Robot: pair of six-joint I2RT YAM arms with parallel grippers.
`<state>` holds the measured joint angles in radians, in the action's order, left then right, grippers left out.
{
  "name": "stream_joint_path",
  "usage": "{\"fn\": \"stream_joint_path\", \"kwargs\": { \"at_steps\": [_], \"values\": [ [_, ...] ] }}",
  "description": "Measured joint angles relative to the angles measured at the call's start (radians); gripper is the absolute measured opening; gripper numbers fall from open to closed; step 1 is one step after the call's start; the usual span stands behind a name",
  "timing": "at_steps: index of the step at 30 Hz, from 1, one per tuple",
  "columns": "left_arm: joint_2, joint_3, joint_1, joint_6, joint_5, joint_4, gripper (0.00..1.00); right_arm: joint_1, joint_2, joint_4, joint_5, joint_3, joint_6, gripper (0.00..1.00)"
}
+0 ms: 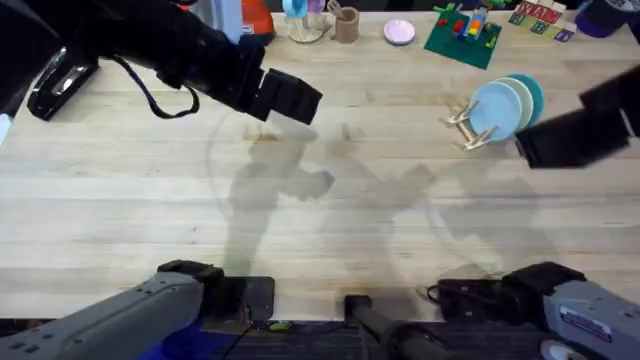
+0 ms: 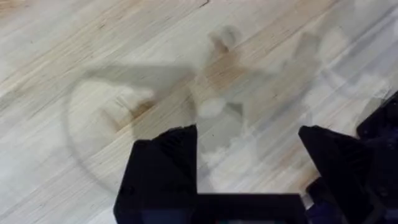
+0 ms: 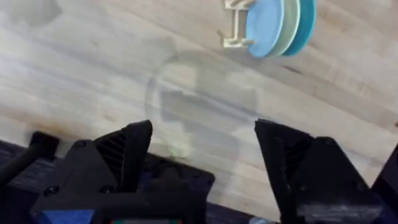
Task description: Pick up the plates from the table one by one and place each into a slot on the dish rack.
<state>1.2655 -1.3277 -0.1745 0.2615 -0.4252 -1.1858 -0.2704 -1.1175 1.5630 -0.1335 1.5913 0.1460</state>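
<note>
Both the left gripper [image 2: 249, 162] and right gripper [image 3: 202, 155] gape wide, empty (above bare table [image 1: 150, 190]), well apart from the dish rack [image 1: 468, 125] holding the plates [image 1: 503, 105].

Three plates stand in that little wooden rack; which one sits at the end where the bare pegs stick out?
The light sky blue plate. The cream plate stands in the middle, and the teal plate behind it.
</note>
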Motion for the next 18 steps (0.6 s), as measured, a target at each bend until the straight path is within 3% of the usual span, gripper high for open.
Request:
{"fn": "stream_joint_path", "kwargs": {
  "at_steps": [7,18],
  "values": [
    [0.000,0.000,0.000,0.000,0.000,0.000,0.995,-0.011,0.043,0.021,0.096,0.000,-0.071,0.994],
    [0.000,0.000,0.000,0.000,0.000,0.000,0.995,-0.011,-0.009,0.024,0.132,0.000,-0.116,0.995]
  ]
}}
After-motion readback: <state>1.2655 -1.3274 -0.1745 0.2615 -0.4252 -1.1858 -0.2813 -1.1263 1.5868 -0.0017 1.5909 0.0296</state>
